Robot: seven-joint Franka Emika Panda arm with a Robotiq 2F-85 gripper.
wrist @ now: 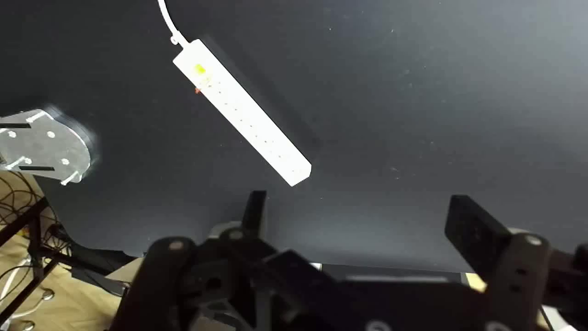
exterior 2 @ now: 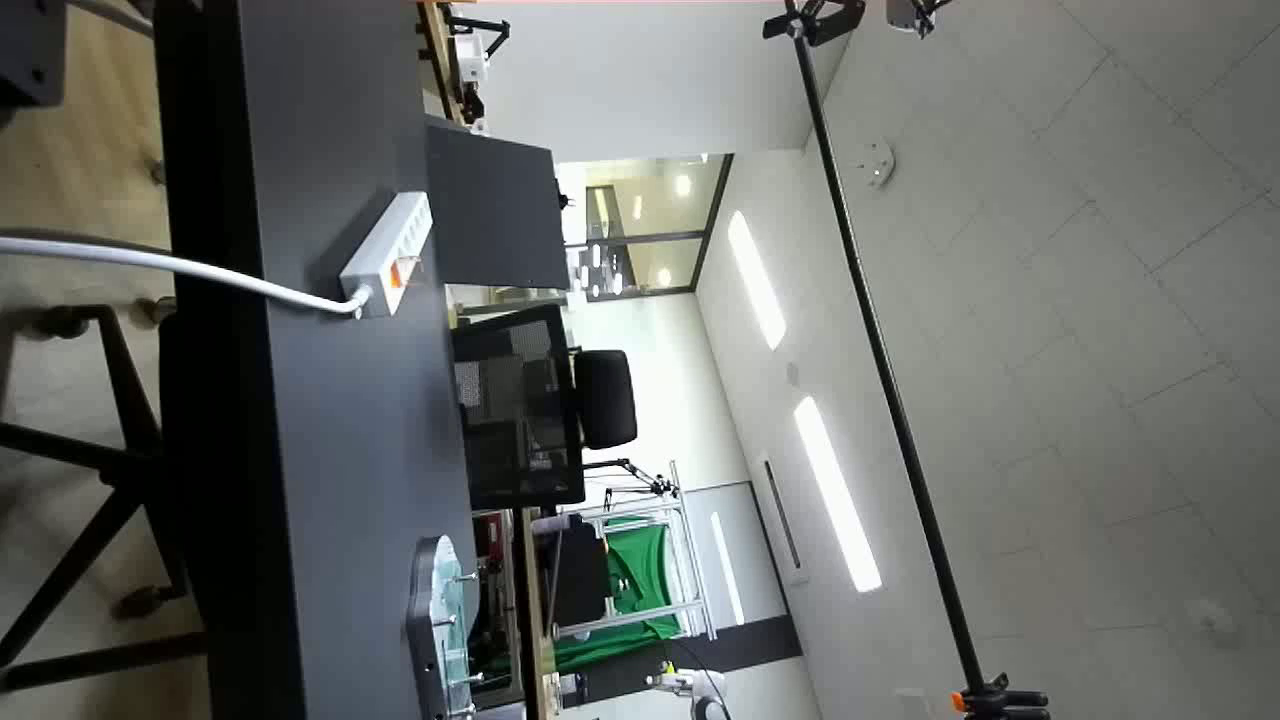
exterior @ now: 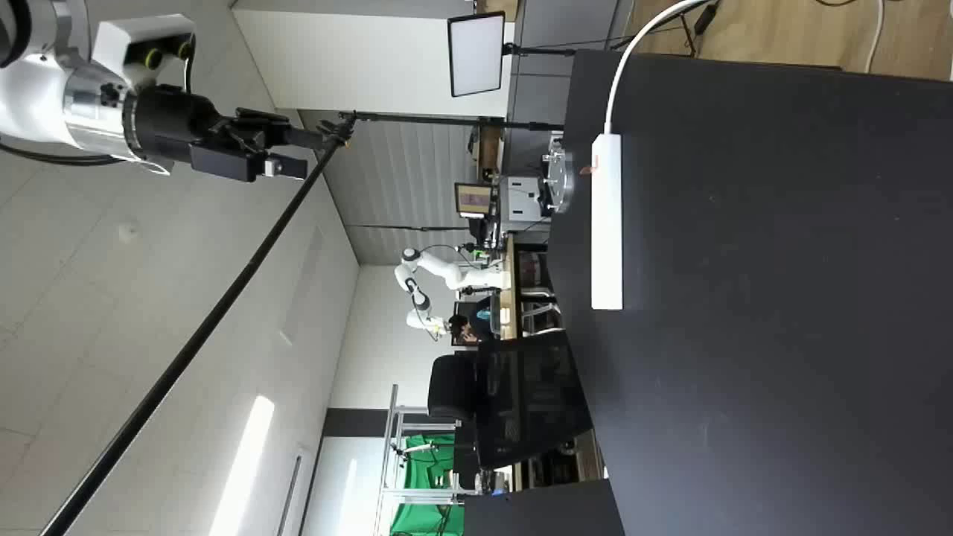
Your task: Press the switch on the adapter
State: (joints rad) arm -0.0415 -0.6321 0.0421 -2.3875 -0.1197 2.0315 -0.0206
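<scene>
In an exterior view, white power strip [exterior: 607, 223] on black table [exterior: 782, 313], gripper [exterior: 304, 152] well above table. In an exterior view — orange switch [exterior 2: 400, 272] near the cable [exterior 2: 210, 273]. Wrist view: gripper spread wide, empty — strip at upper middle.

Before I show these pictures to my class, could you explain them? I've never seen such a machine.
The machine is a robot arm ending in a two-fingered gripper. Two pictures are taken from outside the robot and appear turned sideways; another, taken from its wrist, looks past the gripper. On the dark table lies a white power strip, with a white cable leaving one end. The yellowish patch near that end is probably the switch. A bolted plate sits near the table's edge. The gripper is open and holds nothing.
</scene>
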